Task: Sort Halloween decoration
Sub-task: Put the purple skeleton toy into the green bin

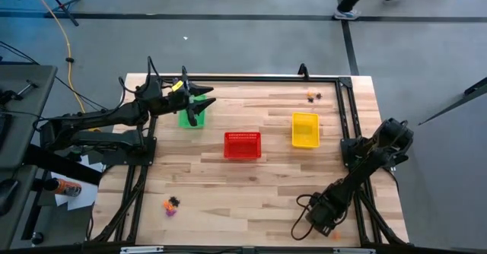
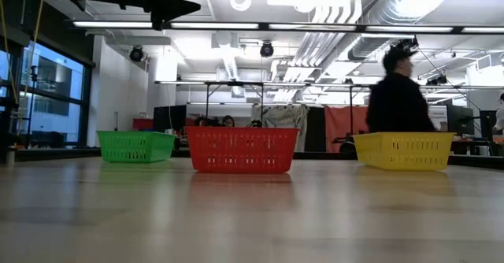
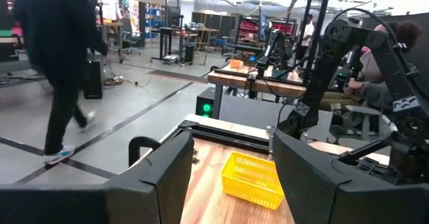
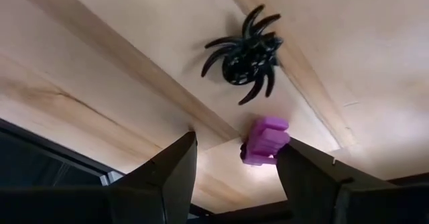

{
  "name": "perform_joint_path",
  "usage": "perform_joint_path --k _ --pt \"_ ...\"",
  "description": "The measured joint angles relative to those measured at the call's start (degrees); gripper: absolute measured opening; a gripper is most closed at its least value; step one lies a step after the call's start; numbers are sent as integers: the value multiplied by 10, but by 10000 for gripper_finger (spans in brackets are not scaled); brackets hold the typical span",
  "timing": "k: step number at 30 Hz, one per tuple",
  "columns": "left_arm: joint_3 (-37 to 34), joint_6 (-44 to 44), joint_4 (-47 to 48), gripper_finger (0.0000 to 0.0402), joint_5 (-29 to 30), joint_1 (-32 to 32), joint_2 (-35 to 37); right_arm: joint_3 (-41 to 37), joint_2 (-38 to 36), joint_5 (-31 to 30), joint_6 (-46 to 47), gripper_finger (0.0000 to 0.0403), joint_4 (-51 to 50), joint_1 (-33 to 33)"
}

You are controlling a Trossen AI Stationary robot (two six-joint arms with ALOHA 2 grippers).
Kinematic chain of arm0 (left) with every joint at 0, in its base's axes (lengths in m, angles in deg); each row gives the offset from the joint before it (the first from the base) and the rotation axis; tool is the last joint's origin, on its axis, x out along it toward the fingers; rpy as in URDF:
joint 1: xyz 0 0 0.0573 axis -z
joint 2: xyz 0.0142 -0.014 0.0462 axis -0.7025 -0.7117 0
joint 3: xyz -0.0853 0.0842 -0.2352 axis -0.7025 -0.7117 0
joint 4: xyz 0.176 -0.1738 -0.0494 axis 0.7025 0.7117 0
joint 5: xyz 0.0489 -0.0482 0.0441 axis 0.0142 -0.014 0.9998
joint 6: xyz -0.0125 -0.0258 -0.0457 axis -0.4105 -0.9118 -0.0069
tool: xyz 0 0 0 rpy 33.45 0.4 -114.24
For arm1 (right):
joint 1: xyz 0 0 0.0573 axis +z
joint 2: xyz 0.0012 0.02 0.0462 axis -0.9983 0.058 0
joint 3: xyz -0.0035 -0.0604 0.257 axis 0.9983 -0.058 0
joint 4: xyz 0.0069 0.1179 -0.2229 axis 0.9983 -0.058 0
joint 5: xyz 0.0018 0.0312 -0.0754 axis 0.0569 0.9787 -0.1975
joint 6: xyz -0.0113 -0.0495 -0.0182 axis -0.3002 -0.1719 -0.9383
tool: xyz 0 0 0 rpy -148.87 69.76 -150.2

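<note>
In the right wrist view a purple trinket (image 4: 265,142) and a black spider (image 4: 244,53) of the Halloween decoration lie on the wooden table. My right gripper (image 4: 234,150) is open low over the table's near right edge (image 1: 313,222). The purple trinket lies between its fingers and the spider just beyond them. More trinkets lie near the front left (image 1: 171,204) and at the far right (image 1: 312,96). My left gripper (image 1: 199,102) hangs open and level above the green basket (image 1: 190,117), with nothing in it (image 3: 232,143). My right gripper slants down at the table from above with its fingers open on either side of the purple trinket. The trinket's side (image 4: 280,140) lies close against one finger (image 4: 301,163). I cannot tell whether that finger touches it. The trinket rests on the table.
A red basket (image 1: 242,145) stands mid-table and a yellow basket (image 1: 305,129) to its right. Black frame rails (image 1: 346,109) run along the table's edges. Loose cables (image 1: 303,207) lie by my right arm. A person (image 2: 398,98) walks past beyond the far edge.
</note>
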Motion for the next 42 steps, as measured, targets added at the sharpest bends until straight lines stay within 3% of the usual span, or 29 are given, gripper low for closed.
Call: perform_joint_path --k 5,13,22,25,28,31,34,38,42 --pt "0 0 0 195 0 0 0 -1 1 5 -3 158 -14 -1" --pt "0 1 0 195 3 0 0 -3 -9 8 -5 20 -27 -1" --pt "0 18 -3 195 3 0 0 -4 -138 -49 -8 16 -134 -12" --pt "0 19 -3 195 3 0 0 -4 -203 -118 -26 7 -143 -39" --pt "0 17 -3 195 3 0 0 -4 -257 -229 -63 10 -131 -82" --pt "0 17 -3 195 3 0 0 -3 -290 -339 -148 9 -89 -146" --pt "0 17 -4 195 3 0 0 -3 -295 -399 -300 7 -15 -223" --pt "0 15 -3 195 3 0 0 -3 -276 -425 -532 7 143 -335" --pt "0 -2 -4 195 3 0 0 -3 -247 -398 -667 7 357 -439"
